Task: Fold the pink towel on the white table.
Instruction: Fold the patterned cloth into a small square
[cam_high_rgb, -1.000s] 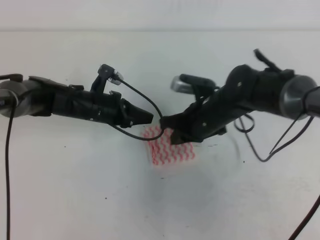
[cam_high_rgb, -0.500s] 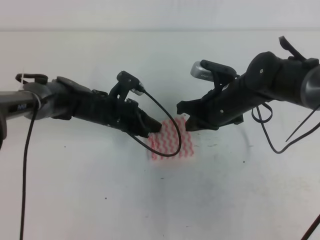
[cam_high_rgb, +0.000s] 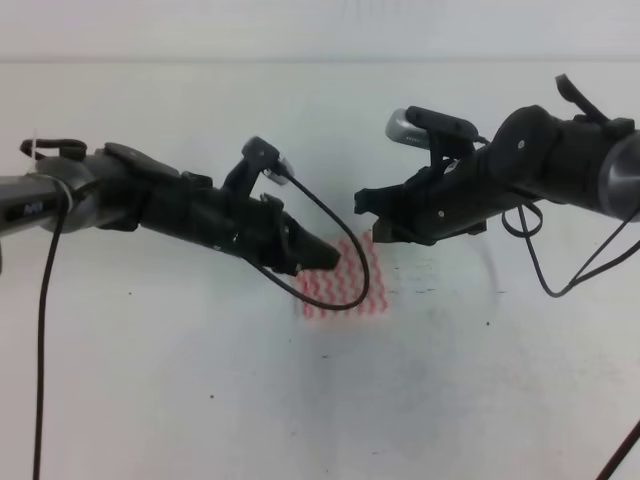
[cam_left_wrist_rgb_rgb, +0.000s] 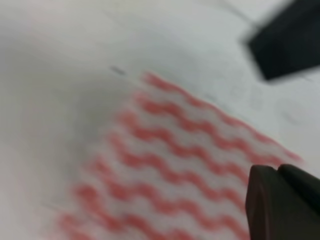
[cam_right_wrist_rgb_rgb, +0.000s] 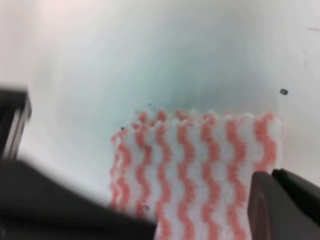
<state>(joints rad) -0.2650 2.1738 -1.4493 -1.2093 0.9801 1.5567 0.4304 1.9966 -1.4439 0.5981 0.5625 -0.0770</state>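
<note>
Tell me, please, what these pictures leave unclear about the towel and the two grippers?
- Exterior high: the left gripper and its cable cover the pink towel at its left part; folds unreadable.
- Exterior high: right gripper jaw state hidden by its own body.
- Left wrist: towel blurred, cut off below.
- Right wrist: towel cut off below.

We count one thin rectangular cloth with pink-red and white wavy stripes (cam_high_rgb: 352, 283), lying on one wide off-white table surface (cam_high_rgb: 200, 400). We count two black robot arms, one left (cam_high_rgb: 150, 205) and one right (cam_high_rgb: 520, 175), each carrying one black gripper: left gripper (cam_high_rgb: 328, 258), right gripper (cam_high_rgb: 372, 215).
</note>
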